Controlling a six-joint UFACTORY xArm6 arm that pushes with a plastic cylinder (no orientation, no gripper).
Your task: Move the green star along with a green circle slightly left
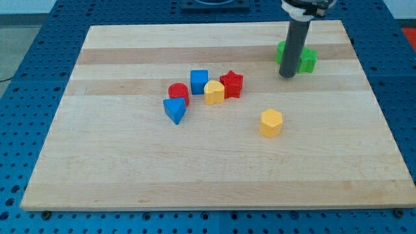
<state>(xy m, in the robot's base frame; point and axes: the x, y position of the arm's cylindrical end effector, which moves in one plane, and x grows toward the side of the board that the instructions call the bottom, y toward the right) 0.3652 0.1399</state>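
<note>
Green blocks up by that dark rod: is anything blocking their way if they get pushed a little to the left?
Nothing visible does. My tip sits right in front of the green star and green circle, partly hiding them. To their left the board is bare; the red star cluster lies lower down, off that path.

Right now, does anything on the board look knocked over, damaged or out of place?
Nothing stands out. My tip sits just in front of the two green blocks, partly hiding them. The red, blue and yellow blocks cluster mid-board, and one yellow block lies apart. Board looks undamaged.
</note>
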